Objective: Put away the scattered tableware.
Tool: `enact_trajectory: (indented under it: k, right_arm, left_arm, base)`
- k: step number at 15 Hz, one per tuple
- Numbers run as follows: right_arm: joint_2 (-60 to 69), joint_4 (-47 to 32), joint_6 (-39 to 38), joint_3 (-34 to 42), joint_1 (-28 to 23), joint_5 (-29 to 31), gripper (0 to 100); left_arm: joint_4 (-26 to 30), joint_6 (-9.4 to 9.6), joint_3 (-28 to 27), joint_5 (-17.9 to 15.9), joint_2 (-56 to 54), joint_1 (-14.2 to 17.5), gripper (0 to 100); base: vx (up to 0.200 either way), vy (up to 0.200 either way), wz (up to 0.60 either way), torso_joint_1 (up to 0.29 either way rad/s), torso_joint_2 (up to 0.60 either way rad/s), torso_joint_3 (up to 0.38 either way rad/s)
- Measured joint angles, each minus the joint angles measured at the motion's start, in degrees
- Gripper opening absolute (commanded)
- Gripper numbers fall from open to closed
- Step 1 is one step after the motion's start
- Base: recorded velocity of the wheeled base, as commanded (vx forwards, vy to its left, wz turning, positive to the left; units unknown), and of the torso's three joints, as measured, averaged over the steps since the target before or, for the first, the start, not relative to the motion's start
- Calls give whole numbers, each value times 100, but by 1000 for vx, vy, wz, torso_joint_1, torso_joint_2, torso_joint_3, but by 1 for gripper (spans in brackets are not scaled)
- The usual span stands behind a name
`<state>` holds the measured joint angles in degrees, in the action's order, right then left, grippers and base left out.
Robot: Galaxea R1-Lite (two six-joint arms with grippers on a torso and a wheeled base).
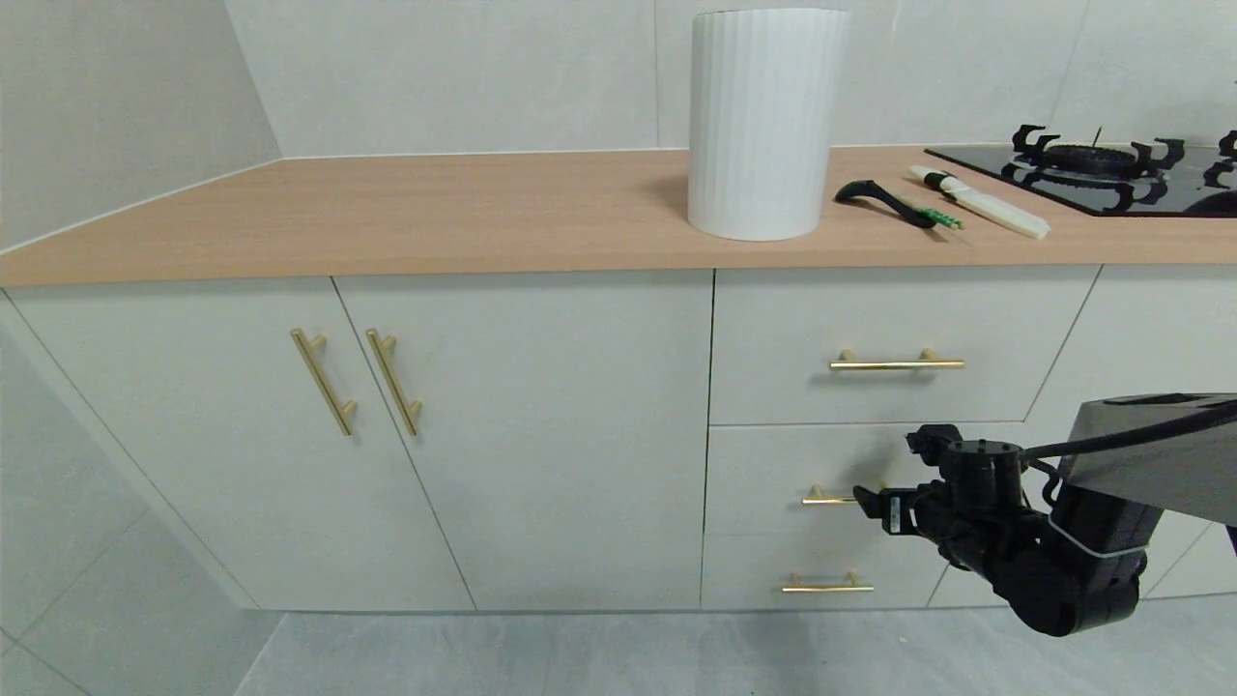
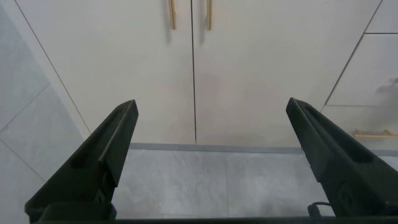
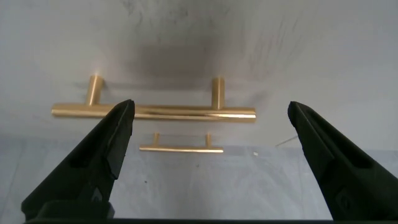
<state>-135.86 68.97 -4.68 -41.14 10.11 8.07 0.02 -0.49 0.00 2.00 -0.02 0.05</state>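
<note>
Two utensils: black-handled utensil (image 1: 881,201) and cream utensil (image 1: 981,201) lie just beside each other on the countertop (image 1: 435,208), upper right of the head view, between the white ribbed container (image 1: 768,121) and the hob (image 1: 1092,174).
Drawer stack: three drawers, right of centre in the head view, all closed; top handle (image 1: 897,363), middle handle (image 1: 829,499), bottom handle (image 1: 826,586).
Right gripper (image 1: 875,505): lower right of the head view, level with the middle handle and close to it. In the right wrist view the right gripper (image 3: 211,109) has its jaws spread wide, holding nothing, and the middle handle (image 3: 155,112) lies ahead of them, not yet between the fingertips.
Left gripper (image 2: 210,109): jaws spread wide and empty, facing the cupboard doors (image 2: 193,68) and the floor.
Step in hand: judged to be the approach to the middle drawer, to open storage before any utensil is lifted; neither utensil has been touched.
Next move calls for: a short straight advance until the bar sits between the fingers, a firm closure on it, then a level pull outward. An off-centre grip may slip off the thin bar.
</note>
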Motion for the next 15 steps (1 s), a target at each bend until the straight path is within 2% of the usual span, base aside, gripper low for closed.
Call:
enact_trajectory:
  k: [8, 15]
  right_arm:
    - [-347, -9, -126, -295, 9, 158, 100]
    - [-424, -38, -100, -260, 67, 167, 100]
  left_arm:
    - [-2, 0, 0, 0, 0, 2, 100]
    - [0, 0, 0, 0, 0, 0, 100]
  base:
    - [0, 0, 0, 0, 0, 0]
    - [0, 0, 0, 0, 0, 0]
